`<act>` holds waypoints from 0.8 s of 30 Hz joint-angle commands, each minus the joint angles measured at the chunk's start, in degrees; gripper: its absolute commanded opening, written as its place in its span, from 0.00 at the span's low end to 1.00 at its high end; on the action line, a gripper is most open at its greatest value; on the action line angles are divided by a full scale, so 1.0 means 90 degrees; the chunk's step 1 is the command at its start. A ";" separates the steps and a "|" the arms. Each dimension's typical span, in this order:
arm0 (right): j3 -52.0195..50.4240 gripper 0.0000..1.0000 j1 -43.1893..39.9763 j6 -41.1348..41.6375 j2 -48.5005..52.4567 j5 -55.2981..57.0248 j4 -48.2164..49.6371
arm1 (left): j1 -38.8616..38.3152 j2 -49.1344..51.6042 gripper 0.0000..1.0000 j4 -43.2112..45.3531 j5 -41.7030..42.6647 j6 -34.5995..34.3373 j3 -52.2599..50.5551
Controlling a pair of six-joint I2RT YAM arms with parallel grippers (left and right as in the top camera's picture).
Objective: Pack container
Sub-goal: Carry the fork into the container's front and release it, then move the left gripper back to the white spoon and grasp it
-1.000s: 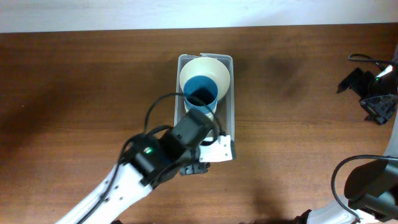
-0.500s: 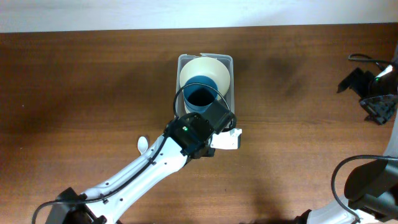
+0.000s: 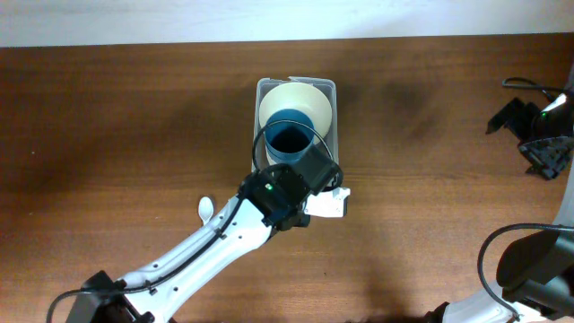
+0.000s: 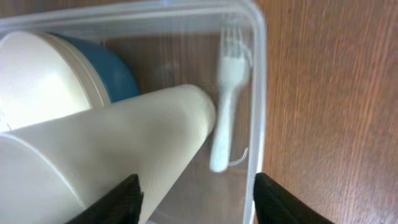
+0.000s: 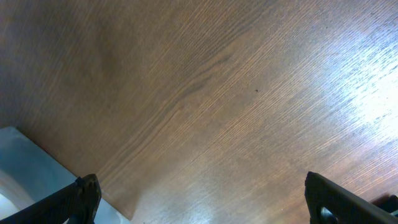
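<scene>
The clear plastic container (image 3: 332, 90) stands at the table's middle with a cream bowl (image 3: 309, 99) and a blue bowl (image 3: 289, 136) inside. In the left wrist view the container's rim (image 4: 261, 81) frames the cream bowl (image 4: 31, 81), the blue bowl (image 4: 115, 68), a cream cup (image 4: 124, 143) standing upright and a white fork (image 4: 229, 93) along the right wall. My left gripper (image 4: 198, 204) is open and empty just above the container's near end, one finger over the cup. My right gripper (image 5: 199, 199) is open and empty over bare wood, parked at the far right (image 3: 538, 135).
A white spoon (image 3: 206, 209) lies on the wood left of my left arm. A pale grey surface (image 5: 18, 162) shows at the lower left of the right wrist view. The table's far edge meets a white strip (image 3: 134, 18).
A second ago my left gripper was higher and further left; it moved down and right over the container's near end, uncovering the spoon. In the last half second it barely moved. The right arm is still.
</scene>
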 commanded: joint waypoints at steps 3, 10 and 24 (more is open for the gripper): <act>0.0087 0.99 -0.0022 -0.0044 -0.0141 0.0034 0.0000 | -0.0240 -0.0607 0.61 0.0012 -0.0104 -0.0816 0.0296; 0.0087 0.99 -0.0022 -0.0044 -0.0141 0.0034 0.0000 | -0.0100 -0.2042 0.64 -0.0792 -0.0685 -0.2922 0.0423; 0.0087 0.99 -0.0022 -0.0044 -0.0141 0.0034 0.0000 | 0.3009 -0.3021 0.62 -0.3291 0.0034 -0.7881 -0.0019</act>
